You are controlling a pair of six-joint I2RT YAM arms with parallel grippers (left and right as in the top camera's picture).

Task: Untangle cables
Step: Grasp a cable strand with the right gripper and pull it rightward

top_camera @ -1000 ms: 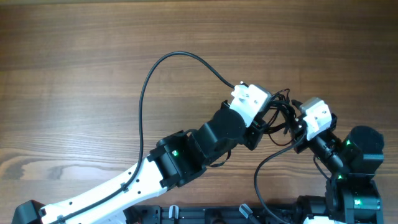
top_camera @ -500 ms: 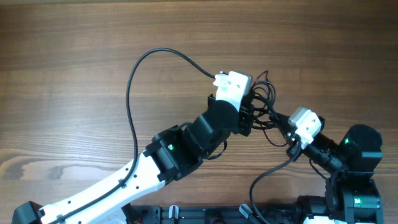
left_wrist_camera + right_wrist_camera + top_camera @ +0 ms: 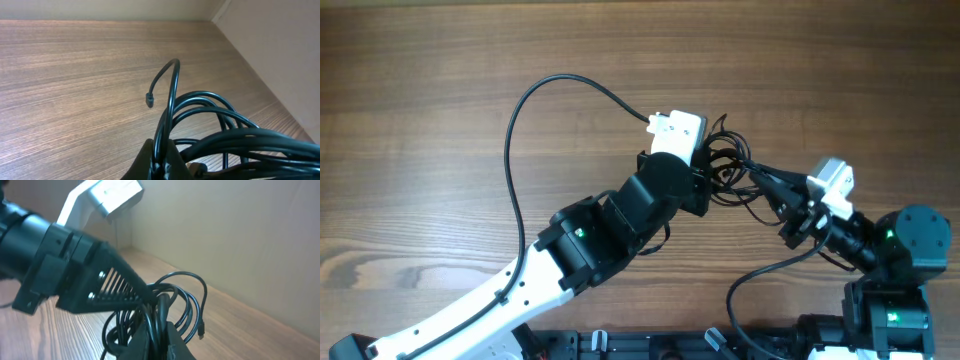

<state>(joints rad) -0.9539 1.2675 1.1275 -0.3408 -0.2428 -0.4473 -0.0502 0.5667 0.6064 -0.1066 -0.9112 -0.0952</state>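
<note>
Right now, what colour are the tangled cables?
Black cables, clearest in the left wrist view.

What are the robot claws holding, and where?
Both hold the cables: the left gripper pinches strands on the tangle's left side, the right gripper pinches strands on its right side.

The left gripper has swung outward and leftward over the table, dragging the cables along with it. The right gripper has stretched out after them, and its jaws, a little apart a second ago, have now pinched shut on the bundle.
</note>
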